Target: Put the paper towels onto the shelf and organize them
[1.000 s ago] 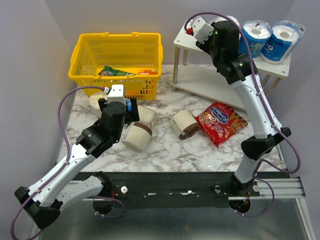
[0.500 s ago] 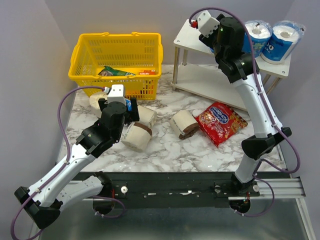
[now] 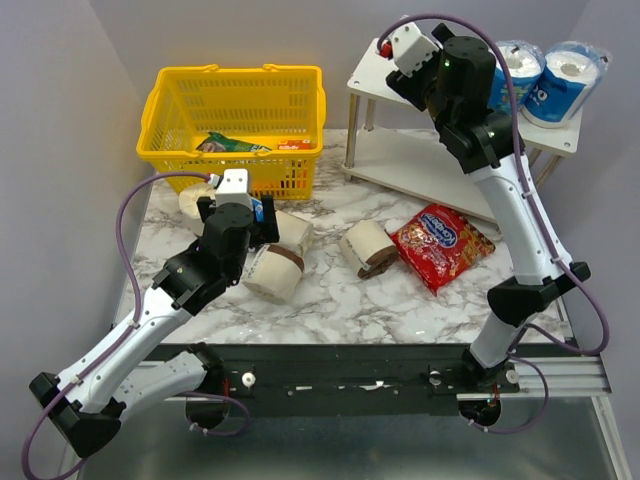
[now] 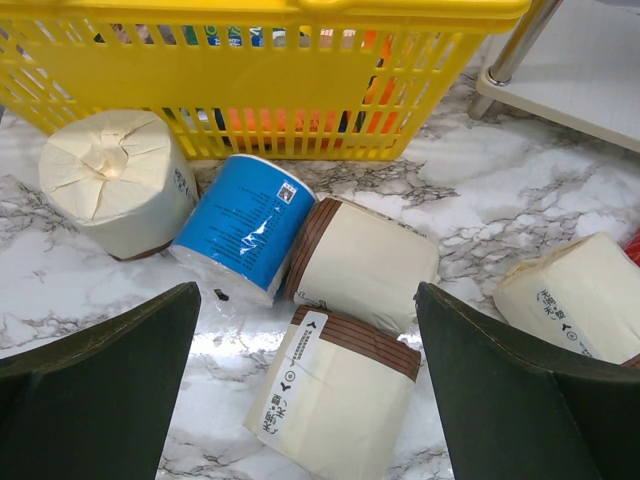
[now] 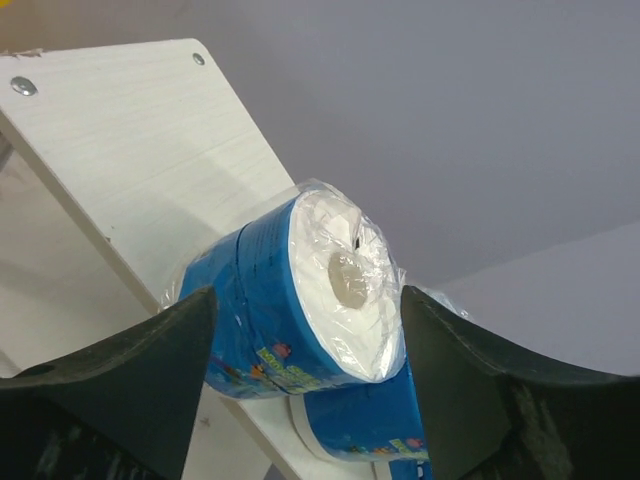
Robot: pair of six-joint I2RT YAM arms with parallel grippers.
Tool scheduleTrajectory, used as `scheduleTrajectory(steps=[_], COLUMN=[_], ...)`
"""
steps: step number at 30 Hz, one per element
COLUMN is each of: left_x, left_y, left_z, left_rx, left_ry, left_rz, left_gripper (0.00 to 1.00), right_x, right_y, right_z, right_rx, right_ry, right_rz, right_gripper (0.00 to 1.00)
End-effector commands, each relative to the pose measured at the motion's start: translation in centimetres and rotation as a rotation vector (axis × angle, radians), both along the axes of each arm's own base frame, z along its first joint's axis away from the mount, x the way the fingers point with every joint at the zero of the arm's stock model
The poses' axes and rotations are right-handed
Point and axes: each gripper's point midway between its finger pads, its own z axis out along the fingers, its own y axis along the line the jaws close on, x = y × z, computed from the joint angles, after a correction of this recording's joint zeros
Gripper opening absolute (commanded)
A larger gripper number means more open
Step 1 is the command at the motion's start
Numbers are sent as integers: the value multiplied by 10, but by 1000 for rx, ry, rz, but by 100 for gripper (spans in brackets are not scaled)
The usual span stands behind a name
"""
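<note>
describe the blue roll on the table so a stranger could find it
Find the yellow basket on the marble table; a cluster of rolls lies in front of its near wall. Among them is the blue-wrapped roll, on its side between a plain cream roll and a brown-banded cream roll, the only blue one in that cluster.

Overhead looks down on whole table (image 3: 330, 300), left wrist close over rolls (image 4: 365, 262), right wrist close at shelf (image 5: 120, 130)
</note>
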Motion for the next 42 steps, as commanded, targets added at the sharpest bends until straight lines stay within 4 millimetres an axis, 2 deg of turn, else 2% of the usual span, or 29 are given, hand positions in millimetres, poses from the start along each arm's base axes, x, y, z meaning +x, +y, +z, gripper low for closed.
scheduleTrajectory(steps=[1, 4, 5, 7, 8, 11, 14, 15, 16, 19, 27, 32, 39, 41, 42], left_x=[3, 4, 4, 4, 4, 4, 4, 4, 4, 4, 5, 6, 8, 8, 8], left_y=[4, 4, 3, 4, 4, 5, 6, 6, 6, 7, 8, 8, 10, 11, 11], left_z=[3, 2, 2, 2, 2, 2, 2, 2, 3, 2, 1, -1, -6, -8, -10], left_rx=[-8, -7, -5, -4, -4, -3, -1, 0, -1, 0, 6, 9, 19, 13, 12], left_ry=[-21, -18, -16, -16, -17, -19, -18, -19, -21, -20, -17, -12, -4, -1, 3], left_rz=[32, 33, 31, 34, 35, 39, 42, 44, 43, 46, 53, 58, 74, 87, 88], left_gripper=[99, 99, 99, 99, 99, 99, 99, 99, 99, 99, 99, 99, 99, 99, 99], right_x=[-23, -28, -26, -23, -18, -7, 4, 11, 18, 29, 39, 42, 57, 50, 45], right_y=[17, 28, 29, 26, 25, 15, -3, -8, -20, -30, -22, -9, -15, -3, 10], right_z=[-3, -14, -26, -36, -44, -50, -46, -50, -50, -57, -59, -57, -62, -59, -57], right_rx=[58, 92, 84, 68, 55, 42, 54, 52, 60, 71, 114, 141, 112, 162, 180], right_ry=[31, 61, 88, 106, 120, 127, 110, 113, 103, 112, 108, 108, 96, 102, 109], right_rz=[93, 150, 146, 115, 99, 44, -31, -57, -92, -129, -65, -2, -53, -12, 46], right_gripper=[71, 55, 51, 43, 43, 42, 41, 41, 40, 40, 39, 40, 38, 39, 40])
